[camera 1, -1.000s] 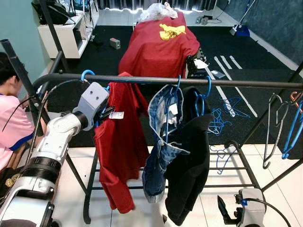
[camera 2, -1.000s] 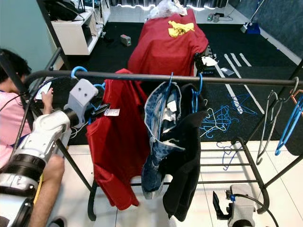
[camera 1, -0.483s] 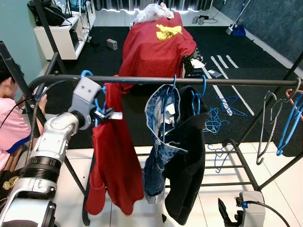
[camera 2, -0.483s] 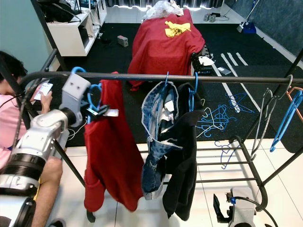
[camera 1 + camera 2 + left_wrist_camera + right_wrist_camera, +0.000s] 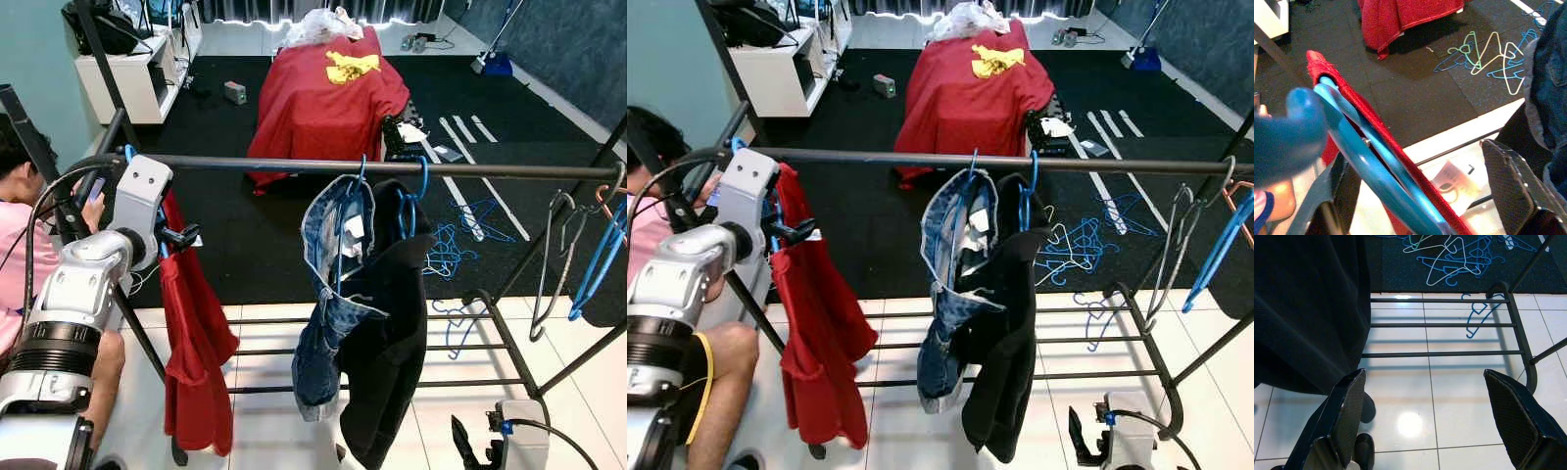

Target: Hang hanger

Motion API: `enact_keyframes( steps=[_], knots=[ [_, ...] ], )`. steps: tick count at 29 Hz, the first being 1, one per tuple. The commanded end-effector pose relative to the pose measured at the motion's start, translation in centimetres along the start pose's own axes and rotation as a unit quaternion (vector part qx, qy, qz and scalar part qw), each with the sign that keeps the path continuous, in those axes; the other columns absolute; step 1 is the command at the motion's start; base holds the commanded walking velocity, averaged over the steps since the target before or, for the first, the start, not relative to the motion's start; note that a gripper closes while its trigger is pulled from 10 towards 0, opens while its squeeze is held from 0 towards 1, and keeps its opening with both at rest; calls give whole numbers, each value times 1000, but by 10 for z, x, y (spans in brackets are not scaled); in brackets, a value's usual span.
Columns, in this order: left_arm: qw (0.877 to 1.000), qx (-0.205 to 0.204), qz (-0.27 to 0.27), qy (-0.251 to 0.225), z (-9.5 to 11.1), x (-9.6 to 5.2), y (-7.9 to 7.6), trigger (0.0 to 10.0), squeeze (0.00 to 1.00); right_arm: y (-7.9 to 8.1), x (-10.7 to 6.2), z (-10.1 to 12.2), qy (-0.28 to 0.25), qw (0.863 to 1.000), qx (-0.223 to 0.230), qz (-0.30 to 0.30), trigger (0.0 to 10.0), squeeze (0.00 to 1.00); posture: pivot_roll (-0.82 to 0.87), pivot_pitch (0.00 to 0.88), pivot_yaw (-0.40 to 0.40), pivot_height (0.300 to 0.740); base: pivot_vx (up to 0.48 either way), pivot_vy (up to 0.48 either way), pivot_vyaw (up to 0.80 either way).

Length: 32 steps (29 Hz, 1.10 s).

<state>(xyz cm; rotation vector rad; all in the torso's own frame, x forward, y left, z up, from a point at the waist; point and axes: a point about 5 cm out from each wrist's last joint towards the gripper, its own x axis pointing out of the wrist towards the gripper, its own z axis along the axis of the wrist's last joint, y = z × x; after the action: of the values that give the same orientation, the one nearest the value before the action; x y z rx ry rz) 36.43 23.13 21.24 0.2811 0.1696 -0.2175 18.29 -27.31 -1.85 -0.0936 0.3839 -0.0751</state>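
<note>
At the far left end of the rail [image 5: 392, 167] my left gripper [image 5: 174, 235] is raised, just under the bar. Its fingers [image 5: 1508, 183] stand wide apart in the wrist view, w/ the blue hanger [image 5: 1371, 171] running between them; I cannot tell if any finger really touches it, so no firm grip is seen. The hanger carries a red garment [image 5: 196, 343], which hangs straight down just below and beside the gripper, lower edge well above the floor. Hanger's hook [image 5: 129, 153] is at the bar right next to my wrist housing, but if it sits fully over the rail I cannot tell.

Further along the rail, away from the gripper to its right: denim jeans [image 5: 333, 294] and a black jacket [image 5: 392, 343] on blue hangers, touching each other. Well apart from them, at the rail's right end, some bare hangers [image 5: 578, 264].

My right gripper [image 5: 1425, 431] hangs low over the white tiles, fingers open wide, holding nothing; black jacket's hem is near its one side, rack's lower bars [image 5: 1449, 325] ahead.

Beyond the rack, a pile of loose hangers [image 5: 460, 240] on dark carpet and a red cloth [image 5: 328, 93] over furniture. A person [image 5: 24, 245] sits close beside my left arm.
</note>
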Motion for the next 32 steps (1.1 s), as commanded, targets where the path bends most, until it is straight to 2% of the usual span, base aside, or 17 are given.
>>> enact_keyframes(
  steps=[1,6,7,9,12,13,14,15,16,20,21,23,24,28,29,32],
  knots=[
    [999,-16,-28,12,-12,2,-14,10000,1000,0,-2,-4,7,1000,-5,3,10000,0,-59,138,-5,740,0,0,0],
    [998,-31,-47,20,-15,8,-31,10000,1000,2,-2,-3,4,1000,-7,4,10000,0,-66,136,-3,740,0,0,0],
    [998,-31,-47,20,-15,8,-31,10000,1000,2,-2,-3,4,1000,-7,4,10000,0,-66,136,-3,740,0,0,0],
    [995,-75,-59,16,-16,8,-34,10000,1000,2,-2,-2,3,1000,-7,3,10000,0,-68,136,-2,740,0,0,0],
    [995,-81,-49,27,-18,8,-32,10000,1000,2,-2,-2,2,1000,-7,2,10000,0,-68,139,-2,740,0,0,0],
    [996,-70,-45,37,-21,8,-30,10000,0,2,-2,-2,2,1000,-6,2,10000,0,-69,141,-1,740,0,0,0],
    [996,-70,-45,37,-21,8,-30,10000,0,2,-2,-2,2,1000,-6,2,10000,0,-69,141,-1,740,0,0,0],
    [996,-66,-54,36,-21,7,-31,1529,0,2,-2,-3,2,1000,-6,1,10000,0,-69,141,-1,740,0,0,0],
    [995,-60,-66,35,-20,6,-34,0,0,2,-3,-3,2,1000,-5,1,10000,0,-64,147,-2,740,0,0,0],
    [995,-45,-78,32,-18,6,-39,0,0,2,-3,-3,3,1000,-4,2,10000,0,-64,148,-2,740,0,0,0],
    [996,-39,-72,35,-18,6,-39,6549,0,3,-3,-4,3,1000,-3,2,10000,0,-64,149,0,740,0,0,0],
    [996,-39,-72,35,-18,6,-39,6549,0,3,-3,-4,3,1000,-3,2,10000,0,-64,149,0,740,0,0,0],
    [996,-33,-68,37,-18,7,-39,10000,0,2,-3,-4,3,1000,-3,2,10000,0,-64,149,0,740,0,0,0],
    [998,-20,-47,32,-14,7,-34,10000,0,1,-5,-7,7,1000,-2,-1,10000,0,-66,149,1,740,0,0,0],
    [998,-18,-50,28,-12,6,-33,10000,1000,0,-6,-8,9,1000,-1,-3,10000,0,-66,149,1,740,0,0,0],
    [998,-18,-49,24,-11,6,-33,10000,1000,-2,-6,-9,10,1000,-1,-6,10000,0,-66,149,1,740,0,0,0]
  ],
)
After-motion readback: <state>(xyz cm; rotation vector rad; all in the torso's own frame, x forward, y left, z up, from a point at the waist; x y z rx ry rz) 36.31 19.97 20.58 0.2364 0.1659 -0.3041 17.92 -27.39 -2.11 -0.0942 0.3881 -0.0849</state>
